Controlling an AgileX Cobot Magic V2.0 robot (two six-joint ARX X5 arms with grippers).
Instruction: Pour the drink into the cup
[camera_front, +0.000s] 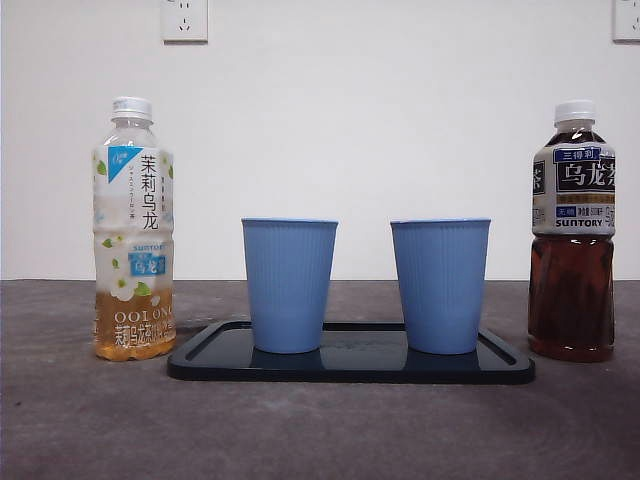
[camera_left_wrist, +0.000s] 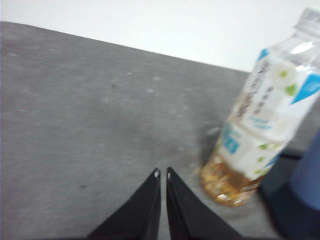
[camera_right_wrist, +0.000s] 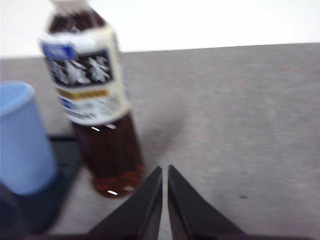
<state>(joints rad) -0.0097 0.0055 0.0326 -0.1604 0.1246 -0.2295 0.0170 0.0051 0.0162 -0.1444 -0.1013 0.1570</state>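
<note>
Two blue ribbed cups (camera_front: 289, 285) (camera_front: 440, 285) stand upright on a black tray (camera_front: 350, 362). Left of the tray stands a capped jasmine oolong bottle (camera_front: 133, 230) with a little amber drink at its base. Right of the tray is a capped dark oolong tea bottle (camera_front: 572, 232), mostly full. Neither arm shows in the front view. My left gripper (camera_left_wrist: 162, 173) is shut, empty, hovering over bare table beside the pale bottle (camera_left_wrist: 265, 115). My right gripper (camera_right_wrist: 164, 169) is shut, empty, just beside the dark bottle (camera_right_wrist: 95, 100), with one cup (camera_right_wrist: 22, 137) beyond it.
The grey table (camera_front: 320, 430) runs to a white wall with two power sockets (camera_front: 184, 18) high up. Open tabletop lies in front of the tray and outward of each bottle.
</note>
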